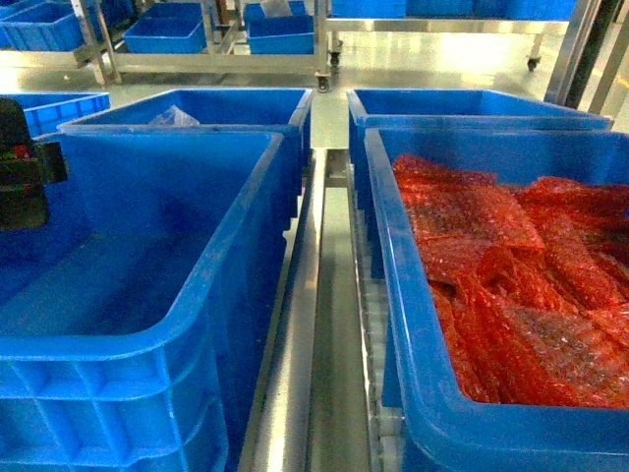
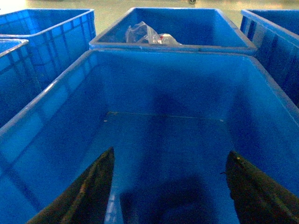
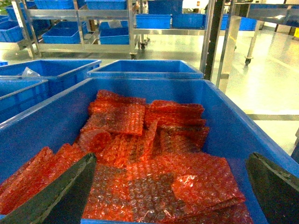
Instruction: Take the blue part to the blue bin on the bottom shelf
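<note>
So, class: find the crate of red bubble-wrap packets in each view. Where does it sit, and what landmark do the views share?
Head: the red-packet crate fills the right half, lower right.
Left wrist: not clearly in it; only a blue crate edge shows at far right.
Right wrist: it fills the lower frame, directly below the camera.
Shared landmark: the crate with a clear plastic bag.

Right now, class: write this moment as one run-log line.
left claw: open, over blue bin | right claw: open, over red bubble-wrap crate | blue part: between left claw's fingers
</note>
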